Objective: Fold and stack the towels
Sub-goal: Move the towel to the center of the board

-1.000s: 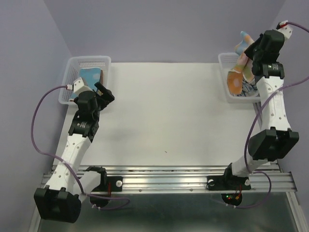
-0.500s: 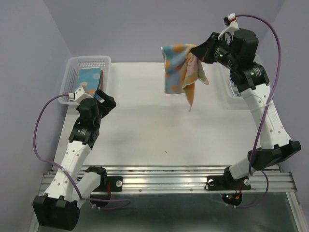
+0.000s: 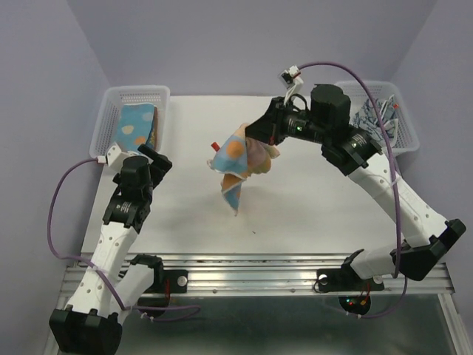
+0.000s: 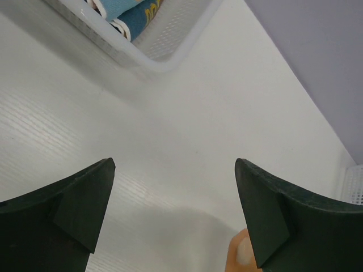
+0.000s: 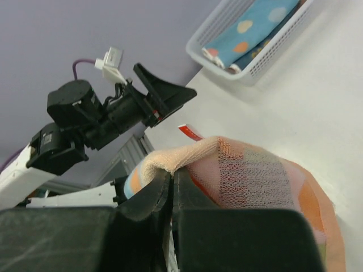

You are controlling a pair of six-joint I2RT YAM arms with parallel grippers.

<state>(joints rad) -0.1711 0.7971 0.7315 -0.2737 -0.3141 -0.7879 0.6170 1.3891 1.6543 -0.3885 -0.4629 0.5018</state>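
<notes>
right fingers (image 5: 148,199) clamp dotted towel (image 3: 238,157) above white table (image 3: 310,214); left fingers (image 4: 79,198) spread wide; lilac walls (image 3: 222,44) around.

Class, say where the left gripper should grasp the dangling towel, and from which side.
Probably the low hanging corner, approached from the left arm's side. The right gripper pinches the towel's bunched top, so that corner tapers to a free point facing the open left gripper.

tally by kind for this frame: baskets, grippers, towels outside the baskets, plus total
Baskets: 2 (left basket, right basket)
Grippers: 2 (left gripper open, right gripper shut)
Towels outside baskets: 1 (dotted towel, held by right gripper)
Total: 5
</notes>
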